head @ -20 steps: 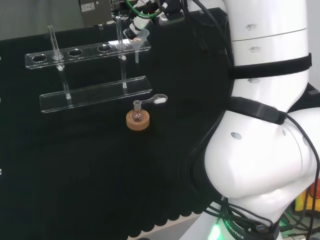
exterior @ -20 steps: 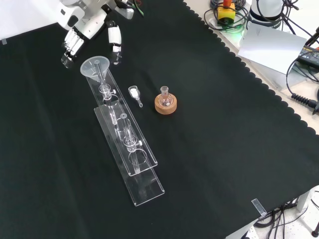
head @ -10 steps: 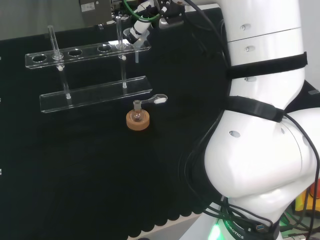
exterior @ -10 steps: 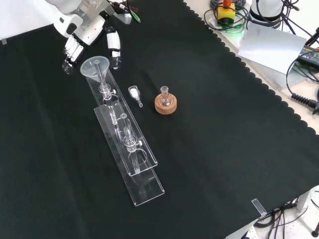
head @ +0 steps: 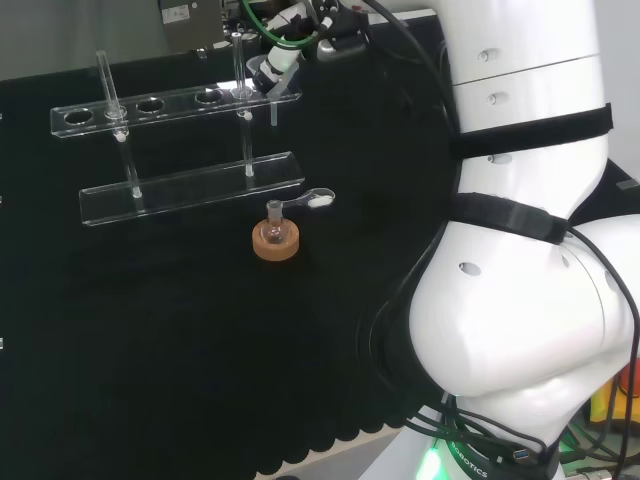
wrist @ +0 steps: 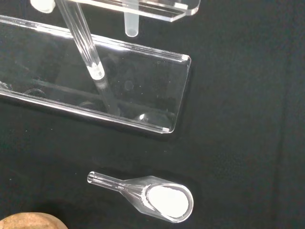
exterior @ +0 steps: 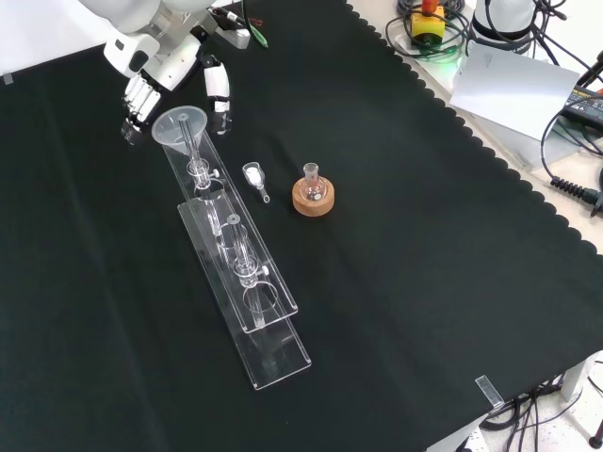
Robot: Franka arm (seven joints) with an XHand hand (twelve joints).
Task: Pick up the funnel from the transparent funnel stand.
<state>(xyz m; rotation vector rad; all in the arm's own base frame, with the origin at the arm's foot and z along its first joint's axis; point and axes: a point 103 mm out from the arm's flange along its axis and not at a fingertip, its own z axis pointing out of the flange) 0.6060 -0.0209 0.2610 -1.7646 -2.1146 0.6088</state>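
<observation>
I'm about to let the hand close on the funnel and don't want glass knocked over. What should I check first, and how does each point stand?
1. Funnel seated in the end hole of the transparent funnel stand, stem down: ok.
2. Hand at the funnel's end of the stand: ok; in the front view its fingers and thumb hang on either side of the funnel's rim.
3. Funnel gripped: not ok; the fingers are not curled round it.
4. Fingers clear of the rim: cannot tell.
5. Glass scoop with white powder and small flask on its cork ring apart from the stand's base: ok.
</observation>
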